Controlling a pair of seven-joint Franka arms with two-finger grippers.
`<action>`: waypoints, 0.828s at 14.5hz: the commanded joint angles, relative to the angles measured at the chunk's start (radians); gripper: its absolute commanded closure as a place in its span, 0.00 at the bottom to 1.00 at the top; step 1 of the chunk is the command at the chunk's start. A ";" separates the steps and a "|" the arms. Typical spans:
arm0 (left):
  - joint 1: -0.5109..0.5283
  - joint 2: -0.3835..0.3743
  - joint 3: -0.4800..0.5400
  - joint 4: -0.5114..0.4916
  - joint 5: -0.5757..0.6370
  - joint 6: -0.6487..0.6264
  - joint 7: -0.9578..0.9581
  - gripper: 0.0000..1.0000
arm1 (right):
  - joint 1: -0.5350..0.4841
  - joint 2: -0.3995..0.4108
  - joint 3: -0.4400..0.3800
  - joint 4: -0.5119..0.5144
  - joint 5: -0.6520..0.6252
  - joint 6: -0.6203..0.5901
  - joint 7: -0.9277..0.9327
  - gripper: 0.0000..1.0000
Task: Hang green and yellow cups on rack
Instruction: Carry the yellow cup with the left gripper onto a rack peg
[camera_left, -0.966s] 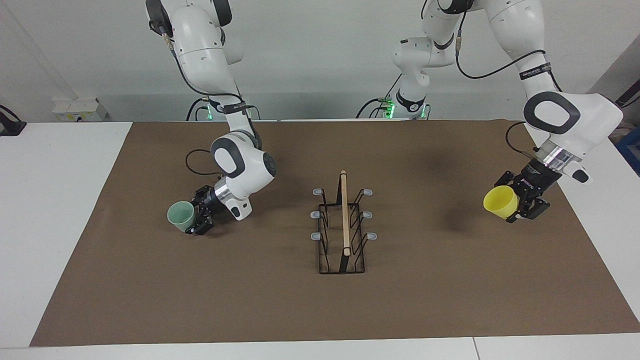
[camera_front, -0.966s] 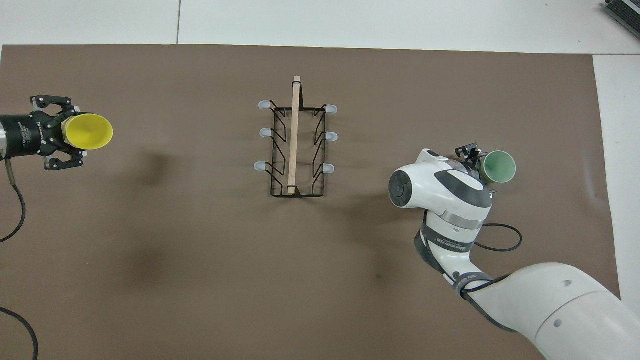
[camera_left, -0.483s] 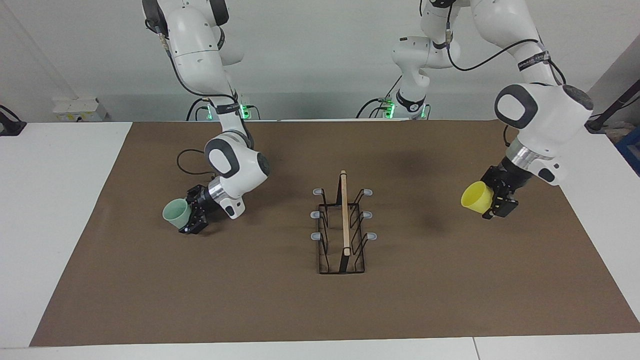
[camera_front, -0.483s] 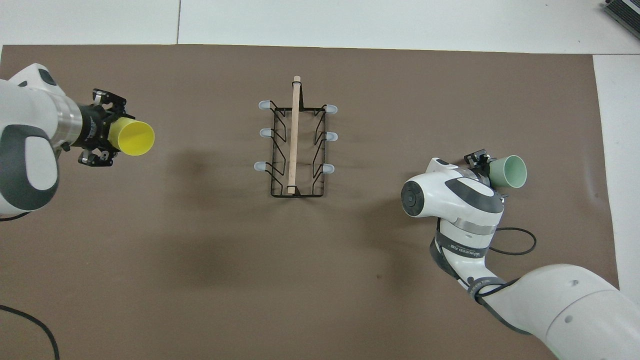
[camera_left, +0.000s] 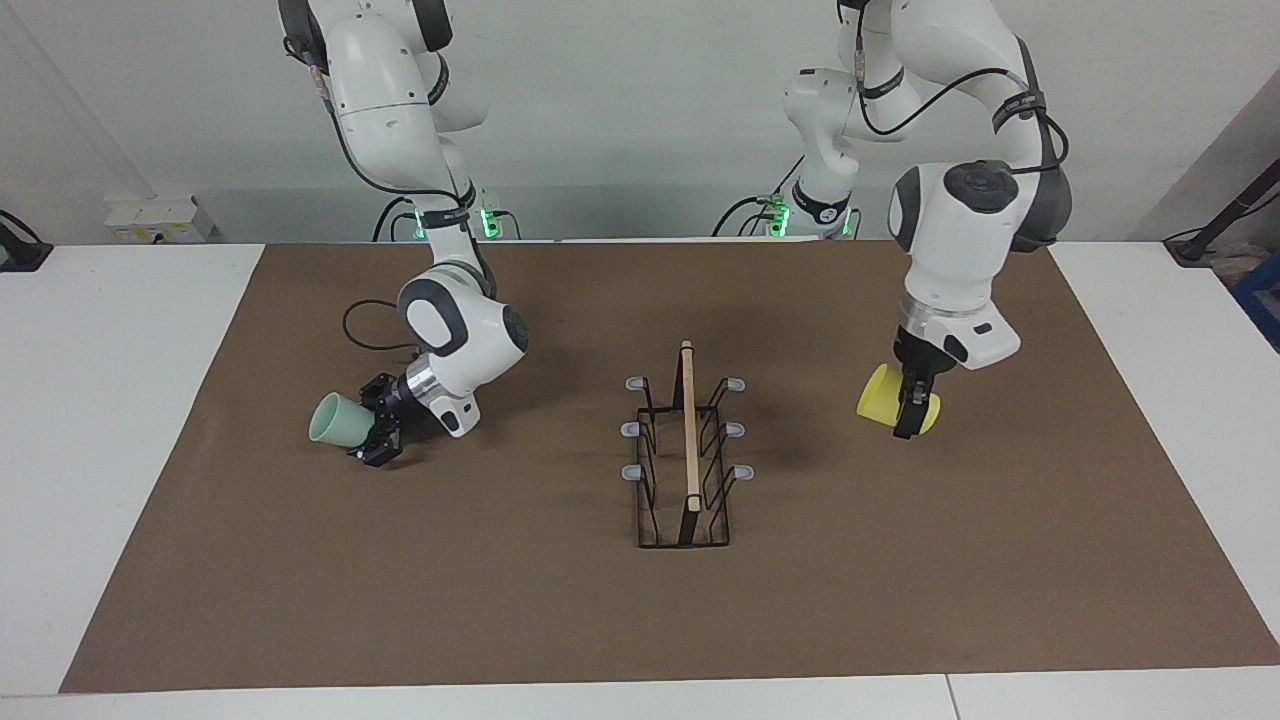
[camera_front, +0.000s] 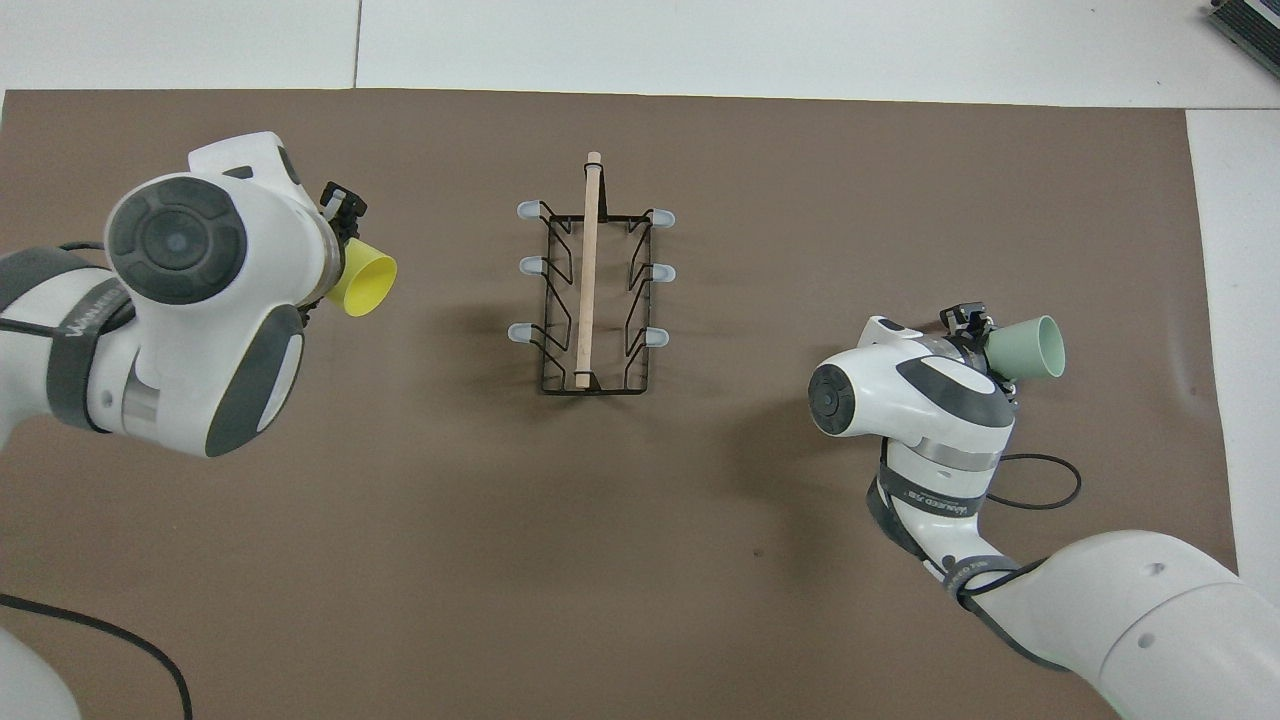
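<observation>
I read the right tool clamped on the base of the green cup (camera_left: 335, 419), cup on its side, mouth facing away from the rack (camera_left: 686, 450), low over the brown mat (camera_left: 500, 600) on the bench. Left tool closed on the yellow cup (camera_left: 884, 398), tilted, over the mat beside the rack. Rack stands mid-mat, all prongs bare.

one high camera faces the robots across the table (camera_left: 120, 420); another looks steeply down; both share the rack (camera_left: 686, 450).
</observation>
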 joint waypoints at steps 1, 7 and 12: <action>-0.085 -0.012 0.018 -0.020 0.164 0.037 -0.114 1.00 | -0.005 -0.025 0.009 0.000 -0.030 -0.033 -0.055 1.00; -0.211 -0.048 0.015 -0.078 0.482 0.059 -0.346 1.00 | 0.009 -0.073 0.041 0.069 0.130 -0.056 -0.102 1.00; -0.293 -0.082 0.015 -0.144 0.657 0.056 -0.381 1.00 | 0.015 -0.168 0.121 0.103 0.390 -0.059 -0.096 1.00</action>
